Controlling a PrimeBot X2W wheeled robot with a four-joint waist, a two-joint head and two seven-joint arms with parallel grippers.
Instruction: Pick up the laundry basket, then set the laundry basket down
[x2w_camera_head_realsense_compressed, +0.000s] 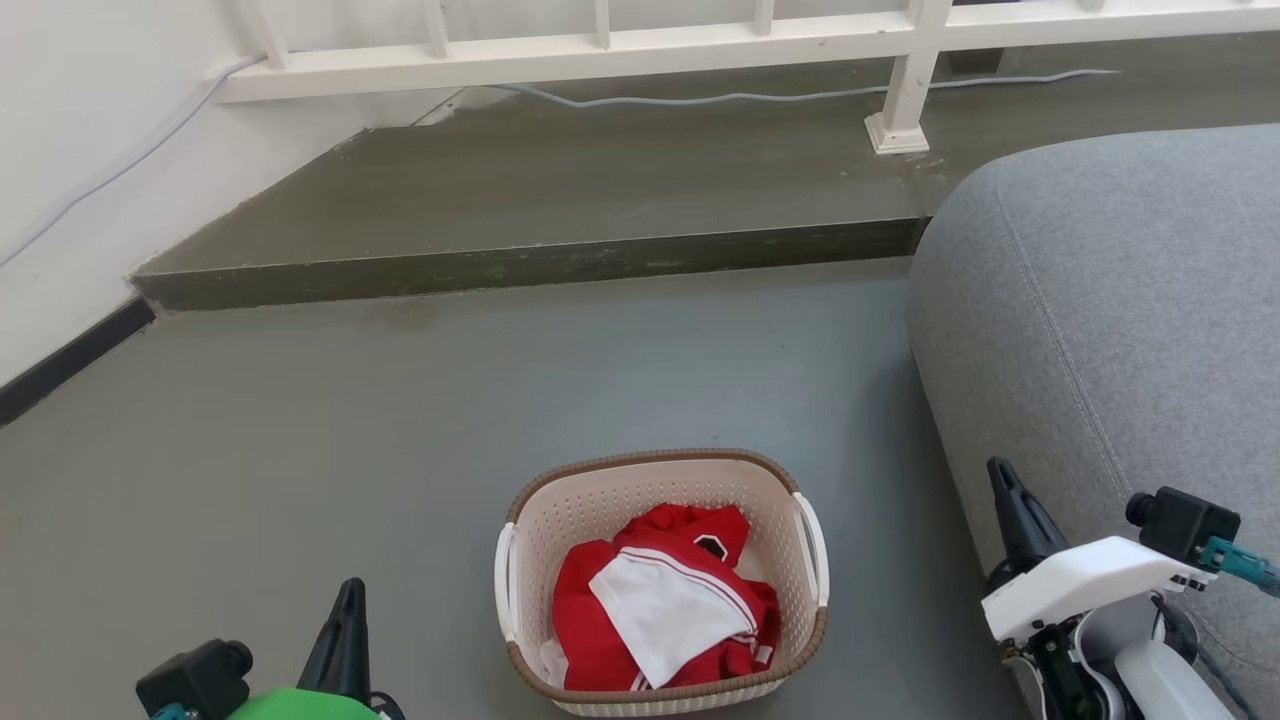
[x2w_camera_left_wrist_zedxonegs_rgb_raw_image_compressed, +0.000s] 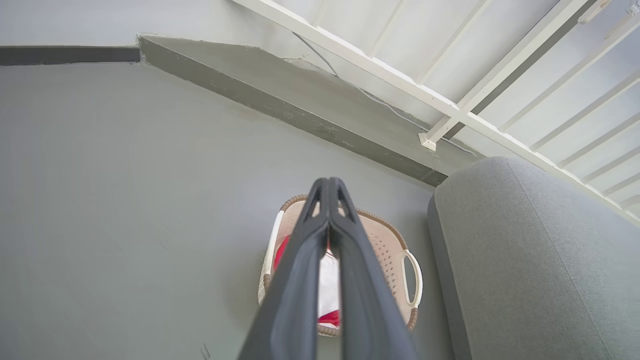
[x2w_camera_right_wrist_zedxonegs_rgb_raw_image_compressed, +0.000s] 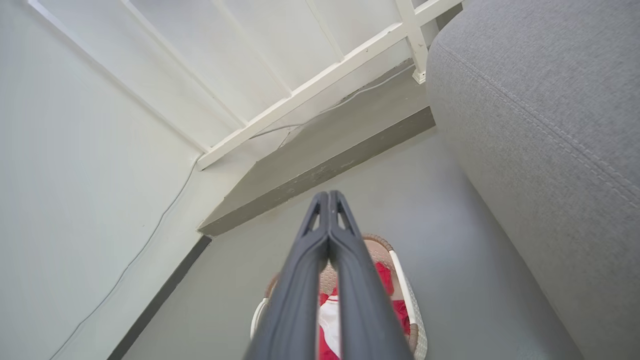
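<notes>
The laundry basket (x2w_camera_head_realsense_compressed: 780, 510) stands on the grey floor at the bottom centre of the head view, cream perforated plastic with a brown rim and white side handles. Red and white clothes (x2w_camera_head_realsense_compressed: 660, 600) lie inside it. My left gripper (x2w_camera_head_realsense_compressed: 345, 610) is at the lower left, apart from the basket, fingers together. My right gripper (x2w_camera_head_realsense_compressed: 1005, 490) is at the lower right beside the sofa, also apart from it. In the left wrist view the shut left gripper (x2w_camera_left_wrist_zedxonegs_rgb_raw_image_compressed: 329, 185) overlaps the basket (x2w_camera_left_wrist_zedxonegs_rgb_raw_image_compressed: 390, 250). In the right wrist view the shut right gripper (x2w_camera_right_wrist_zedxonegs_rgb_raw_image_compressed: 328, 197) sits above the basket (x2w_camera_right_wrist_zedxonegs_rgb_raw_image_compressed: 400, 270).
A grey sofa (x2w_camera_head_realsense_compressed: 1120, 330) fills the right side, close to the basket. A raised dark step (x2w_camera_head_realsense_compressed: 540, 265) crosses the floor behind, with a white railing (x2w_camera_head_realsense_compressed: 600, 50) and a cable (x2w_camera_head_realsense_compressed: 780, 97) on it. A white wall (x2w_camera_head_realsense_compressed: 60, 150) with dark skirting stands at the left.
</notes>
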